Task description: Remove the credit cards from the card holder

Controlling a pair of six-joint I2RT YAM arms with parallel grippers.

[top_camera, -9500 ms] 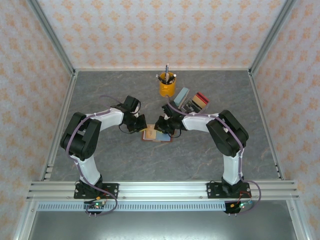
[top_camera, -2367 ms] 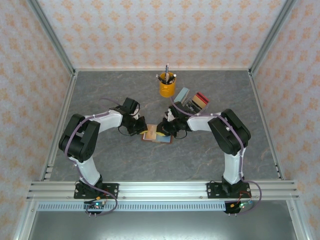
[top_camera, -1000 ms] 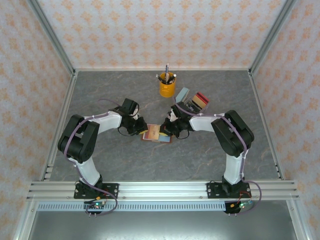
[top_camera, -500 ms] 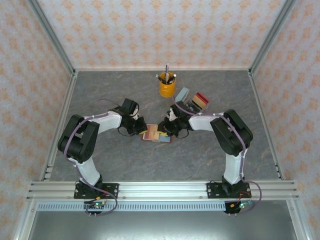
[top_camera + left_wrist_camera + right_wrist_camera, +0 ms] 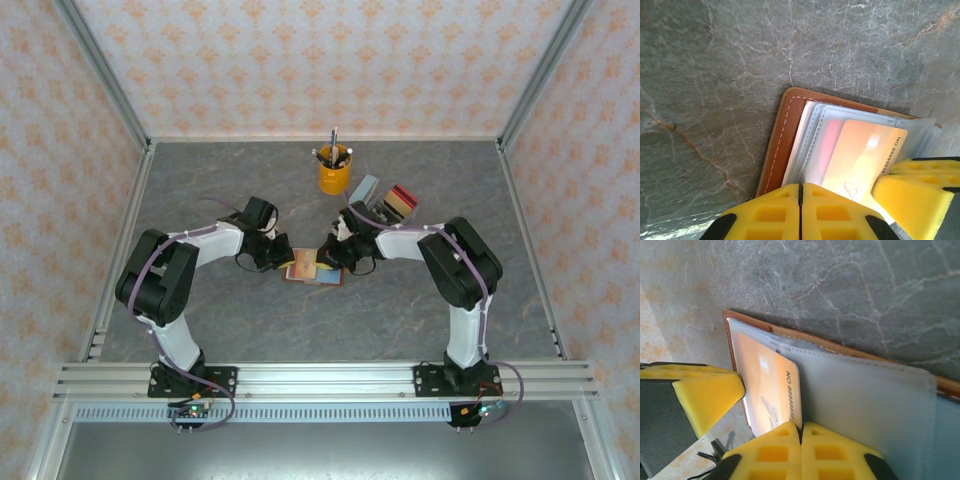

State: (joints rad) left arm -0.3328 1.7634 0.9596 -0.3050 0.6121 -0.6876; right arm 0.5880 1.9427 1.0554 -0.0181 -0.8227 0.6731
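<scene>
Right wrist: gripper (image 5: 801, 430) perhaps on credit card (image 5: 767, 380).

The left pincer (image 5: 800, 200) hides the card holder's (image 5: 785, 135) near edge; frosted sleeves (image 5: 812, 125) blur the other credit cards (image 5: 827, 145).

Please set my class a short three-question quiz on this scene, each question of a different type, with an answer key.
1. True or false: the card holder lies open on the table.
2. The yellow cup stands: A) on the table, apart from the card holder; B) on top of the card holder; C) in a gripper.
3. In the left wrist view, are the fingers of the left gripper together or apart?
Key: 1 true; 2 A; 3 together.
</scene>
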